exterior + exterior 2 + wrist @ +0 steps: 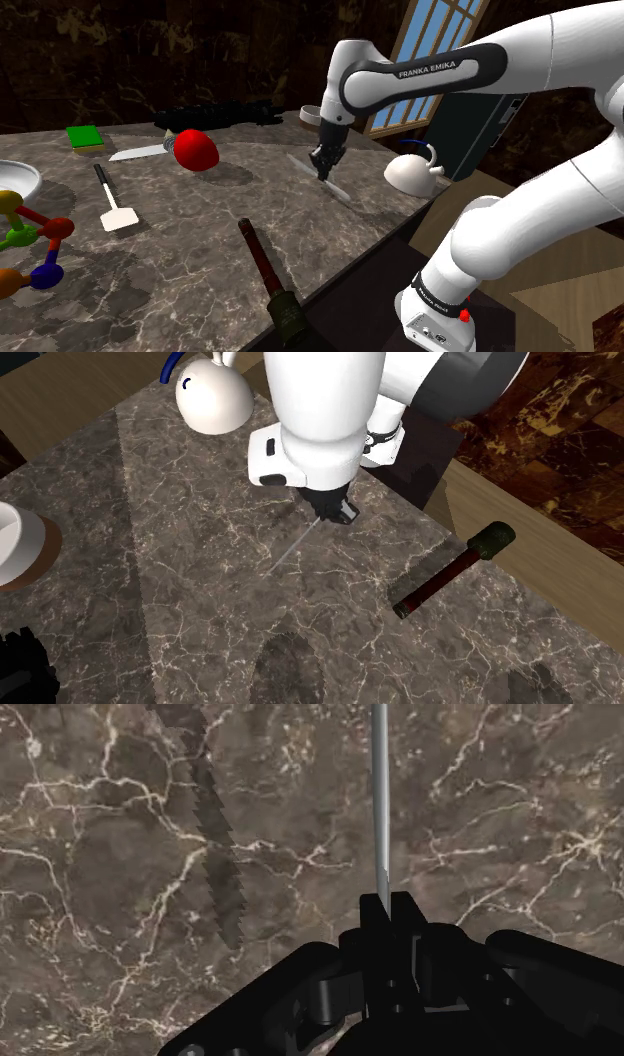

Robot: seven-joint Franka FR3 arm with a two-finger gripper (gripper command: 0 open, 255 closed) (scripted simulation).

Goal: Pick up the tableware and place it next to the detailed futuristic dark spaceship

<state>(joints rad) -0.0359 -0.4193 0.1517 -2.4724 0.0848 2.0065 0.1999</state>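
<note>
The tableware is a thin grey knife (380, 804) with a serrated edge. My gripper (390, 904) is shut around the middle of it, and the blade sticks out ahead of the fingers. Its toothed shadow (220, 854) falls apart from the blade on the marble, so the knife looks slightly raised. In the shoulder view the gripper (323, 172) holds the knife (340, 188) near the table's right side. The dark spaceship (215, 115) lies at the far edge, to the shoulder view's left of the gripper. From the second exterior view the knife (290, 550) slants down from the gripper (330, 512).
A red rounded object (197, 150), a white knife (138, 153) and a green block (85, 136) lie near the spaceship. A white spatula (112, 205), a white bowl (15, 180), a coloured ball model (30, 245), a stick grenade (270, 285) and a white teapot (415, 172) share the marble table (180, 250).
</note>
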